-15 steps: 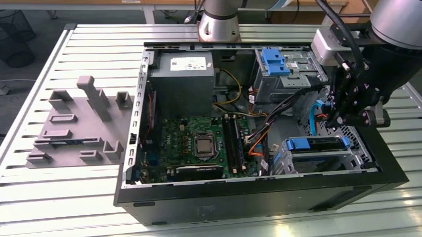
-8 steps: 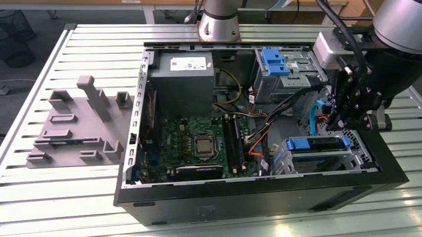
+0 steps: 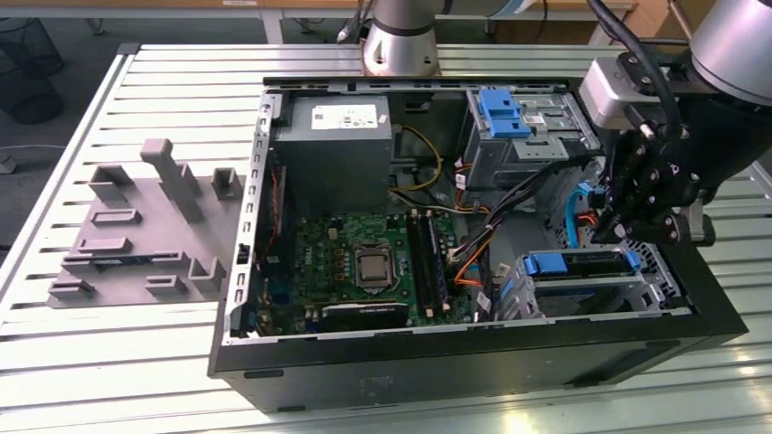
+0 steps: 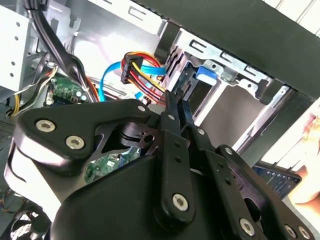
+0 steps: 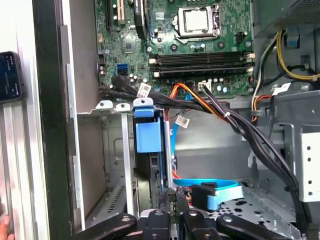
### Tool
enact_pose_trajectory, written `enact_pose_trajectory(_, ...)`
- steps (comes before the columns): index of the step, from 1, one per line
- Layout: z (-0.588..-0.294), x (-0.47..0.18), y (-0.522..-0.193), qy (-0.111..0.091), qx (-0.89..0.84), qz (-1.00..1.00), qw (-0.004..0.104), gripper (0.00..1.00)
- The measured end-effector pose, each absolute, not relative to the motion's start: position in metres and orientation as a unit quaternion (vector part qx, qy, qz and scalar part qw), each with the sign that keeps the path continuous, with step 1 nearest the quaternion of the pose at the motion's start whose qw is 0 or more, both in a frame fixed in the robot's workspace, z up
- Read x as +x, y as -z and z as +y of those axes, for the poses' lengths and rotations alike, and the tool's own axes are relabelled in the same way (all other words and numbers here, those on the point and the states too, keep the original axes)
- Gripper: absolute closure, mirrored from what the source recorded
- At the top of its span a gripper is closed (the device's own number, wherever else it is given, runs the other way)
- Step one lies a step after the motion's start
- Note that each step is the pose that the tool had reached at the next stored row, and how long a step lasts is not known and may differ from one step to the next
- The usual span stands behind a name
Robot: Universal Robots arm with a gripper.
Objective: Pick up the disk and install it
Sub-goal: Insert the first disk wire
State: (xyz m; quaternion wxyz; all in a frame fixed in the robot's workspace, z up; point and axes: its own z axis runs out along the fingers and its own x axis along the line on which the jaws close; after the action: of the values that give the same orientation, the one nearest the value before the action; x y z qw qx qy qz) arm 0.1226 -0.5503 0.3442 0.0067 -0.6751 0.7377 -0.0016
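An open black computer case (image 3: pixel 483 362) lay on a slatted metal tabletop (image 3: pixel 121 362), its green motherboard (image 3: pixel 362 262) exposed. In the exterior view, the robot arm reached into the case from the exterior view's right, and its black tool (image 3: pixel 645 237) hung just above a metal drive cage (image 3: pixel 579 294) near the case's front corner. The disk (image 3: pixel 579 264), framed by its blue bracket, sat in that cage, with the tool's tips just beside its end. In the first wrist view the disk (image 5: pixel 149 135) stood on edge between the cage's metal walls, its blue tab facing the camera, and the tool (image 5: pixel 172 200) met its near edge; whether the tool was closed on the disk or merely touching it cannot be told. In the second wrist view the tool (image 4: pixel 176 97) pointed at the blue-trimmed disk (image 4: pixel 205 74) in the cage, with red, yellow and blue cables (image 4: pixel 140 70) alongside. A second blue bracket (image 3: pixel 503 113) sat in the upper bay. A grey fixture plate (image 3: pixel 139 231) lay on the tabletop at the exterior view's left.
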Motion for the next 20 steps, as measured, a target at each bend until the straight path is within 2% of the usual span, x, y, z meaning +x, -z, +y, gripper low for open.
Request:
enact_pose_trajectory(5,-0.5548,0.1254,-0.3389,0.001,-0.674,0.738,0.006,0.83)
enact_pose_trajectory(11,-0.5565,0.1292,-0.3383,-0.006,-0.674,0.738,-0.001,0.83)
enact_pose_trajectory(20,-0.5590,0.1293,-0.3365,-0.006,-0.680,0.733,-0.002,0.83)
